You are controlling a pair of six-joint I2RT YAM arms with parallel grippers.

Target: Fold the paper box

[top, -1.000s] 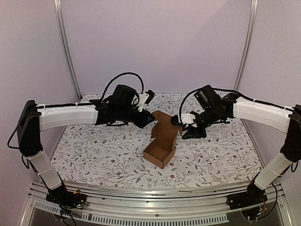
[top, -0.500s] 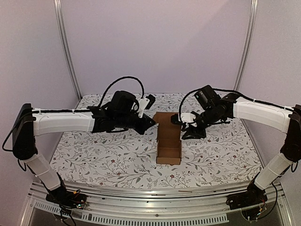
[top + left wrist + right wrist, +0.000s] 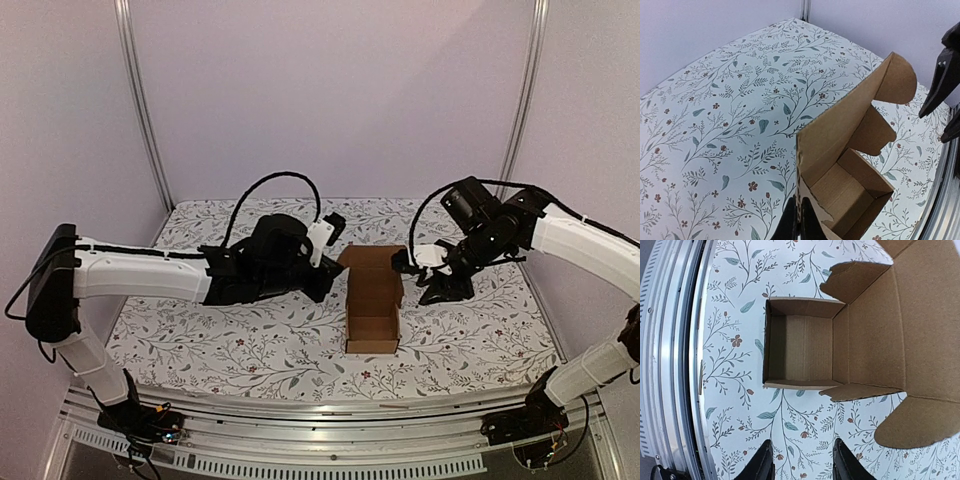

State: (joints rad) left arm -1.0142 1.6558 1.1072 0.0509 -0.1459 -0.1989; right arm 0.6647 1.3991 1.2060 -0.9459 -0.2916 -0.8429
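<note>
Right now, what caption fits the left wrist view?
Left claw shut on the open paper box, floral table beneath.

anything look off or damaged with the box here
Slightly. The box sits open on the table, and one side flap has a ragged, wavy edge. Where the left tool pinches the box wall, the cardboard edge also looks rough, perhaps torn. Nothing is spilled.

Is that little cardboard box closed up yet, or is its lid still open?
Open. The paper box has its lid standing up, and the right wrist view looks straight into its empty inside.
</note>
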